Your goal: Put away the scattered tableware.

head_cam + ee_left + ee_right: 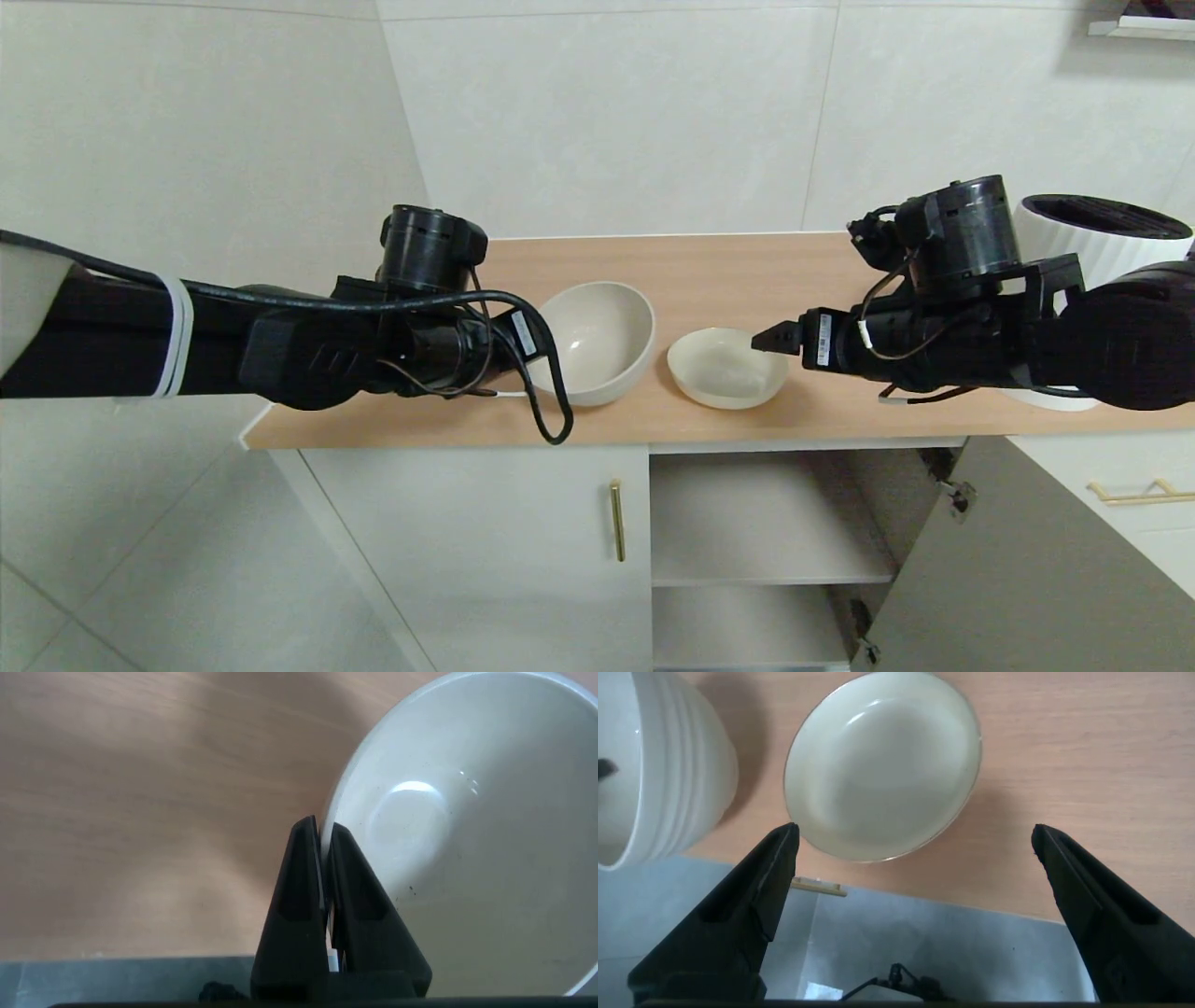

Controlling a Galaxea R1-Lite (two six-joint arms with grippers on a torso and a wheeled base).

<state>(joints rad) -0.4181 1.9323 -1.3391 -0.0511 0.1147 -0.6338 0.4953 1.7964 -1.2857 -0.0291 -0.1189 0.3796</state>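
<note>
Nearest, under the surface (709,266), a cupboard (756,518) stands with its door open. Up on the surface, the left hand (323,835) is pinched tight on the rim of the big bowl (602,336) — the bowl leans to one side. Just beside it the small bowl (726,371) sits flat on the wood. The right hand (913,833) hangs over it, fingers wide apart. Off to the right stands a white ribbed pot (1102,233).

We see a cream larger bowl (597,341) and an ivory smaller bowl (726,369) on the pale wood-grain worktop (728,266), and a white ribbed container (1120,257) at its right edge.
</note>
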